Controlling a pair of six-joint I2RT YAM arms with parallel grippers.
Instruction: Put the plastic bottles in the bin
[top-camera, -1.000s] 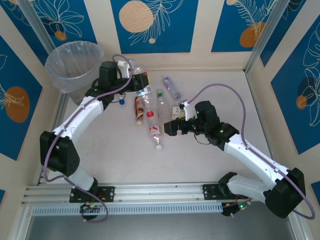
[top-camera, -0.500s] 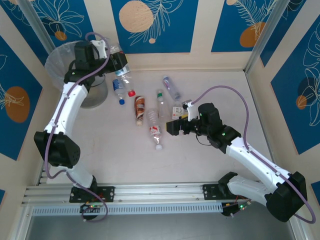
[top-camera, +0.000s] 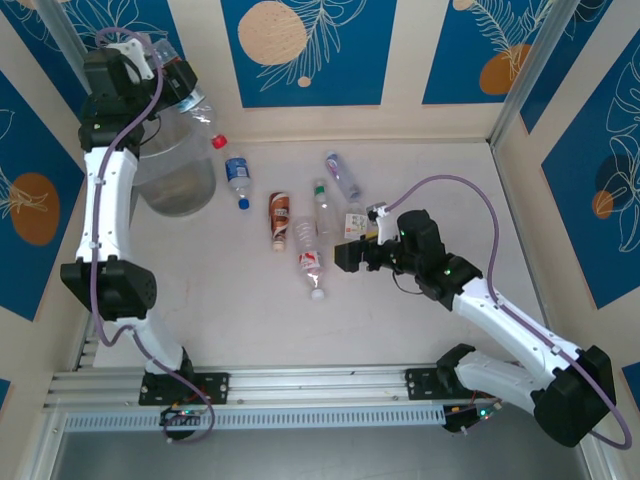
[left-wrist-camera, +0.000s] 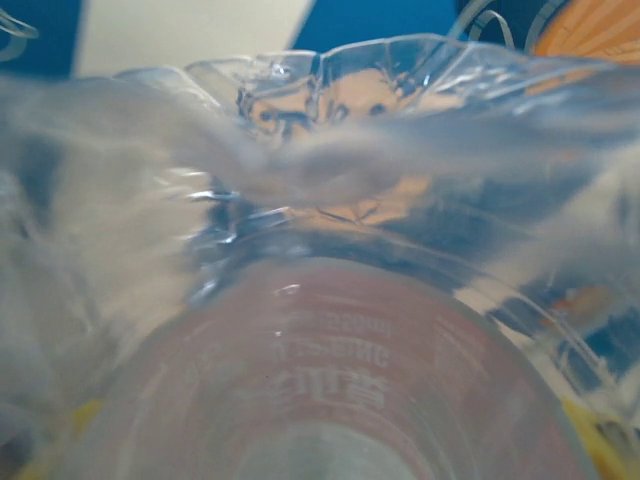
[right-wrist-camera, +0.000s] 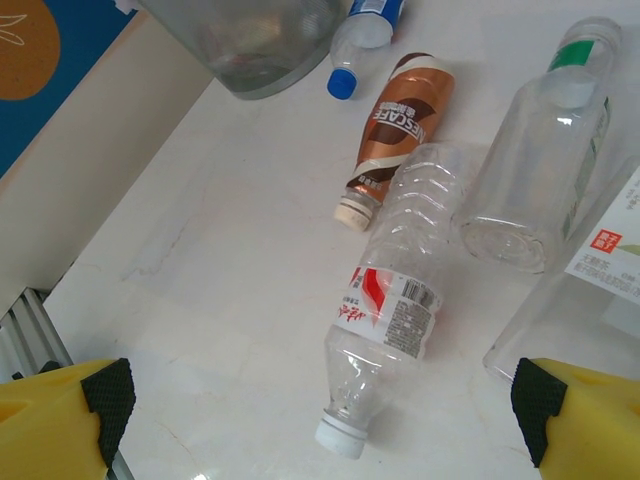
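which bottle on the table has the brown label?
The Nescafe bottle, cream cap, next to the blue-capped bottle; no other bottle is brown.

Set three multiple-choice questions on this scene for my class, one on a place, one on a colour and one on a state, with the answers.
1. Where does the bin stand?
A. Far left corner of the table
B. Between the arm bases
C. Far right corner

2. What colour is the cap of the small bottle lying nearest the bin?
A. Green
B. Blue
C. White

3. How is the right gripper?
A. Shut on a bottle
B. Open, gripping nothing
C. Shut, empty

Answers:
1 A, the top view shows it in the far left corner.
2 B, the right wrist view shows its blue cap.
3 B, its yellow fingers stand wide apart.
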